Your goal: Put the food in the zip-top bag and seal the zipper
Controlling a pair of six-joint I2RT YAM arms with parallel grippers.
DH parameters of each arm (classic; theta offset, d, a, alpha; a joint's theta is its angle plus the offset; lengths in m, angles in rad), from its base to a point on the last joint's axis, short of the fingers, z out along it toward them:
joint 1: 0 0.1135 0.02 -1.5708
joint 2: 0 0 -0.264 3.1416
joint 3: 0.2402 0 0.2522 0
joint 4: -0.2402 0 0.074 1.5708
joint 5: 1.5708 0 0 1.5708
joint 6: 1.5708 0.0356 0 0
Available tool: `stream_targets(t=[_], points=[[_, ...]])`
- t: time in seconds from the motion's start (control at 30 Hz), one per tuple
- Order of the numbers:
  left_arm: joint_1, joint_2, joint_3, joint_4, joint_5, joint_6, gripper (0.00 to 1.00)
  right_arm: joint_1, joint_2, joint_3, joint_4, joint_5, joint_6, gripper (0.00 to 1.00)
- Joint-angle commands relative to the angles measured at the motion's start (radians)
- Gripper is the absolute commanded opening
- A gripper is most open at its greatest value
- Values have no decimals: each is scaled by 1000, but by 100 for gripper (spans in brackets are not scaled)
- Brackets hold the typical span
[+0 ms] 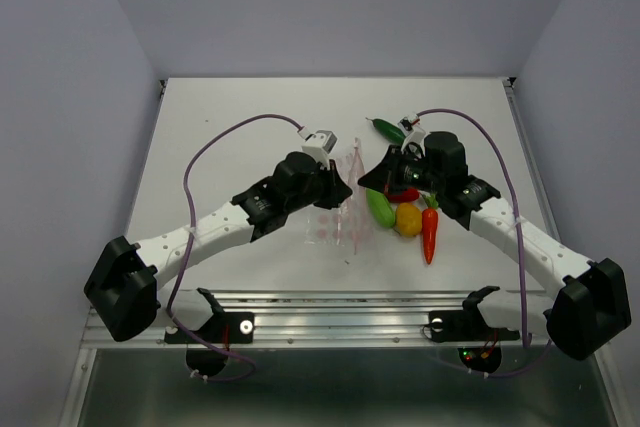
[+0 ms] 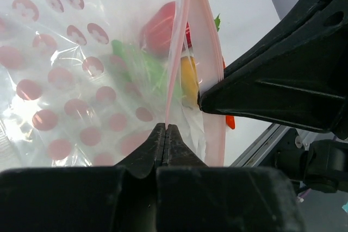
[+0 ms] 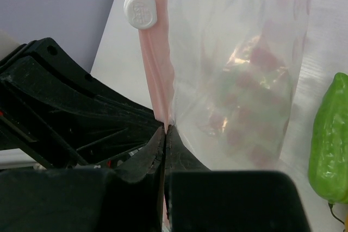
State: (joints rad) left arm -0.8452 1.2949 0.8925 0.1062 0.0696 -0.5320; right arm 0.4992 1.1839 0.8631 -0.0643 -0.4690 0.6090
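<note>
Table (image 1: 220, 127): white top, walls close on L, rear and R, metal rail (image 1: 330, 312) along the near edge by the arm bases. Open tabletop shows along the far side and over the L half, so that is your room for moving. The centre is tight, w/ both wrists nose to nose. Zip-top bag (image 1: 338, 215) sits about mid-table betw the two arms, its lower part flat on the top. Left gripper (image 2: 166, 129): jaws together, pinched on the zipper (image 2: 209, 52), the pink strip running straight up out of the tips. Right gripper (image 3: 165, 130): jaws together too, clamped on the same strip from the other side. A white slider (image 3: 140, 10) rides the strip further along, apart from the tips. The two grippers are just beside each other on the strip; in the L wrist view a R finger touches the pink edge right next to the L tips. All food lies outside the bag, on the table to its R. Pod (image 1: 379, 207), yellow-orange piece (image 1: 408, 219) and carrot (image 1: 430, 234) are bunched close together just beside the bag. Bell pepper (image 1: 403, 193) is partly under the R wrist. Cucumber (image 1: 387, 130) lies apart, further back. In the L wrist view you see pepper, pod and yellow piece only through the clear film. Can't tell whether the bag mouth is open.
</note>
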Motion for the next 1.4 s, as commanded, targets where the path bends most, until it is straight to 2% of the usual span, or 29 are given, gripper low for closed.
stream_targets(t=[0.0, 0.17, 0.3, 0.47, 0.53, 0.67, 0.77, 0.9, 1.03, 1.13, 1.17, 1.23, 1.3, 1.37], points=[[-5, -11, 28, 18, -48, 3, 0, 10, -20, 56, 4, 3, -12, 1], [-6, -29, 57, -74, -171, -34, 0, 10, 3, 83, -80, 102, -69, 1], [-6, -20, 173, -323, -324, -57, 0, 10, 37, 155, -225, 364, -126, 1], [-6, -13, 285, -503, -421, -51, 0, 57, 103, 246, -305, 596, -146, 1], [-8, -3, 351, -588, -487, -49, 0, 81, 152, 301, -328, 660, -144, 1], [-9, 21, 488, -729, -605, -36, 0, 142, 227, 384, -405, 883, -134, 1], [-9, 41, 577, -842, -734, -34, 0, 151, 267, 418, -454, 972, -98, 1], [-9, 55, 603, -904, -798, -6, 0, 151, 280, 413, -483, 1026, -57, 1], [-9, 63, 537, -834, -717, 29, 0, 151, 276, 392, -483, 1021, -35, 1], [-11, 90, 476, -766, -644, 46, 0, 151, 267, 357, -436, 899, -57, 1], [-11, 96, 459, -748, -627, 46, 0, 151, 261, 341, -384, 812, -66, 1], [-11, 121, 422, -697, -584, 55, 0, 151, 256, 320, -358, 779, -77, 1], [-14, 142, 419, -714, -606, 38, 0, 151, 267, 320, -385, 840, -77, 1], [-23, 188, 442, -834, -761, -3, 0, 151, 275, 321, -434, 932, -66, 1]])
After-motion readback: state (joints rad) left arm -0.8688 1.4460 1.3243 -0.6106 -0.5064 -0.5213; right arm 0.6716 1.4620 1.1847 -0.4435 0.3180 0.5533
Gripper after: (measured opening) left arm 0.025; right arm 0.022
